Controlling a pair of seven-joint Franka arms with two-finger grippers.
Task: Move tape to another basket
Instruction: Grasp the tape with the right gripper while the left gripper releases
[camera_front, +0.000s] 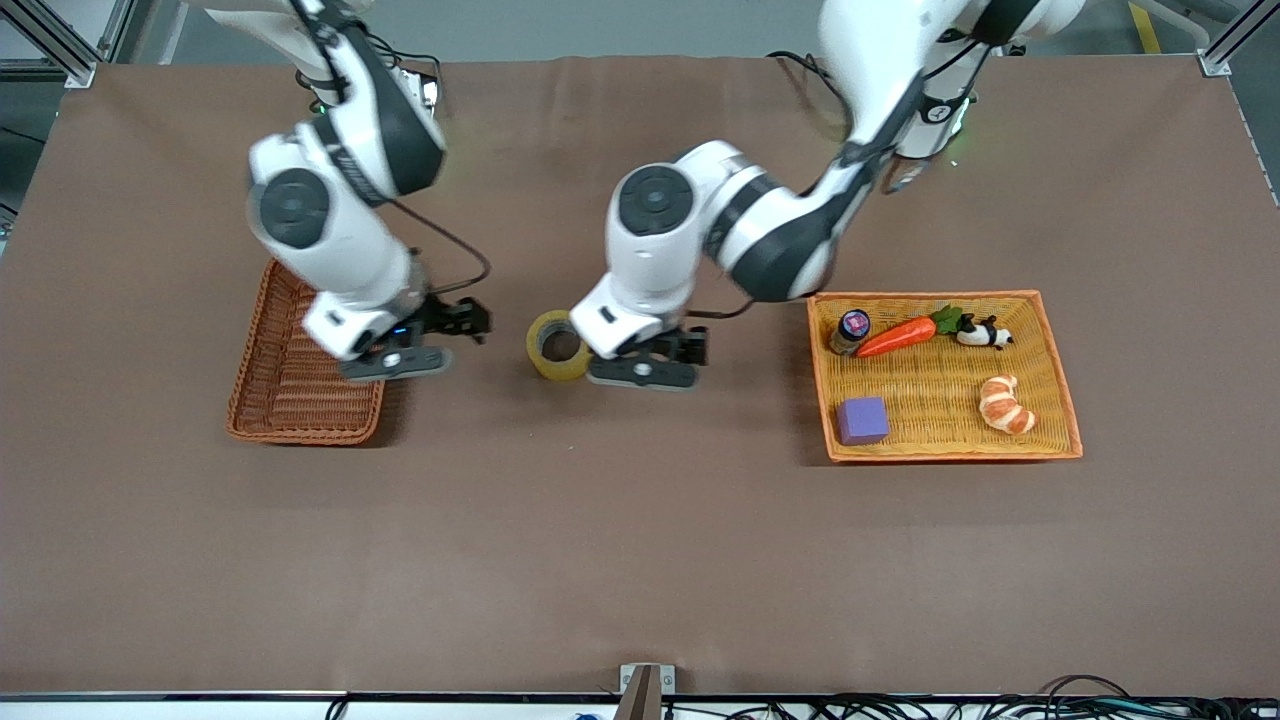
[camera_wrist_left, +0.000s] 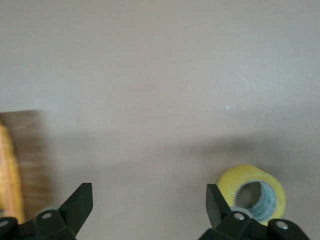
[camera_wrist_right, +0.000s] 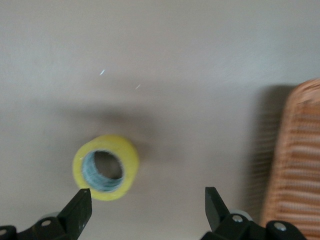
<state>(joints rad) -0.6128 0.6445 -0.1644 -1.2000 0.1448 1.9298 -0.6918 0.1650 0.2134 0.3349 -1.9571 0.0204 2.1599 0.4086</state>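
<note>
The tape (camera_front: 556, 345), a yellowish translucent roll, lies flat on the brown table between the two baskets. It also shows in the left wrist view (camera_wrist_left: 252, 192) and the right wrist view (camera_wrist_right: 106, 166). My left gripper (camera_front: 645, 366) is open and empty, high over the table right beside the tape, toward the orange tray; in its own view (camera_wrist_left: 149, 192) the tape lies just outside one finger. My right gripper (camera_front: 402, 356) is open and empty (camera_wrist_right: 147, 192), over the edge of the dark reddish-brown basket (camera_front: 290, 385), with the tape a short way off.
The wide orange tray (camera_front: 1045, 440) toward the left arm's end holds a purple cube (camera_front: 862, 420), a croissant (camera_front: 1005, 404), a carrot (camera_front: 898, 336), a small bottle (camera_front: 850, 330) and a panda figure (camera_front: 985, 333). The dark basket's rim shows in the right wrist view (camera_wrist_right: 297, 160).
</note>
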